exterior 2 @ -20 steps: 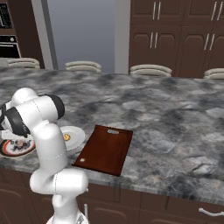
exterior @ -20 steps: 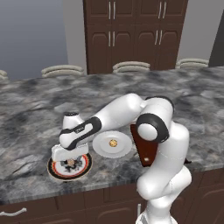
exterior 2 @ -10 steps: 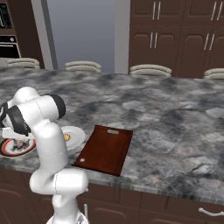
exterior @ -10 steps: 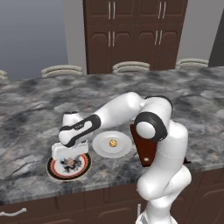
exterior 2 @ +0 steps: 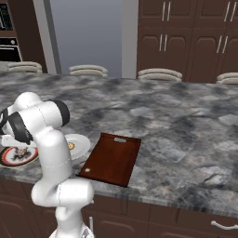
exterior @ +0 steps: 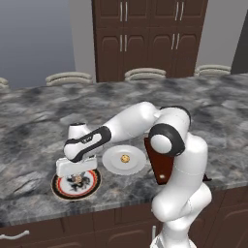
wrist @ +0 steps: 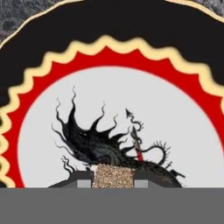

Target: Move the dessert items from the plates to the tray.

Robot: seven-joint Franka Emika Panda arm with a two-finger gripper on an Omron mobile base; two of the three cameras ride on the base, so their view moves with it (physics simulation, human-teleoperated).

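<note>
My gripper (exterior: 76,178) is down on the patterned plate (exterior: 60,186), a white-centred plate with a black rim and a red-orange ring. In the hand view the gripper (wrist: 113,180) is shut on a pale brownish dessert item (wrist: 113,173), which sits on the plate's dark motif between the two fingertips (wrist: 84,181). A golden-tan dessert item (exterior: 125,158) lies on the plain white plate (exterior: 114,164) just to the right. The dark reddish-brown tray (exterior 2: 111,158) lies right of that plate, and in the left base view my arm hides part of the tray (exterior: 156,164).
Everything sits near the front edge of a grey marbled counter (exterior: 38,121). Chair backs (exterior: 145,73) line its far side, with dark cabinets (exterior: 145,34) behind. The counter (exterior 2: 186,139) stretches on to the right of the tray.
The jaws have closed from wide open onto the brownish piece on the patterned plate. The arm has stayed over that plate.
</note>
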